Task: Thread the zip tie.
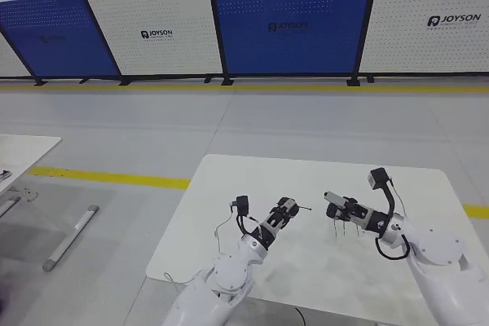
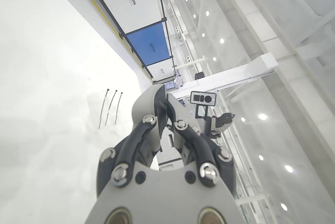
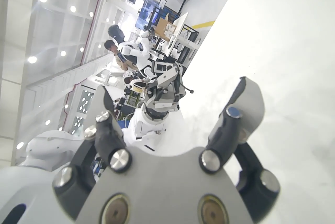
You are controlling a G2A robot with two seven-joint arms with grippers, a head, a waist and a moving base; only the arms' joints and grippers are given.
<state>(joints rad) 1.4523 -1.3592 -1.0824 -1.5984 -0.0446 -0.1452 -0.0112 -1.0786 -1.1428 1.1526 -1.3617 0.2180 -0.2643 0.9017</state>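
Zip tie [image 3: 189,89] is pinched in the closed left gripper [image 2: 165,100] above the table [image 1: 253,175], free end poking toward the wide-open right gripper [image 1: 331,204]. Judged light, springy, slick; best taken near that free end. Three spare ties [image 2: 111,108] are laid nearby.

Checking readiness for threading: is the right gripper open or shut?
Open: the right gripper has its fingers wide apart, holding nothing.

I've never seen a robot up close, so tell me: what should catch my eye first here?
Over a white table, the left end effector is shut on a thin black zip tie that sticks out toward the wide-open right end effector. Three spare zip ties lie side by side on the table nearby.
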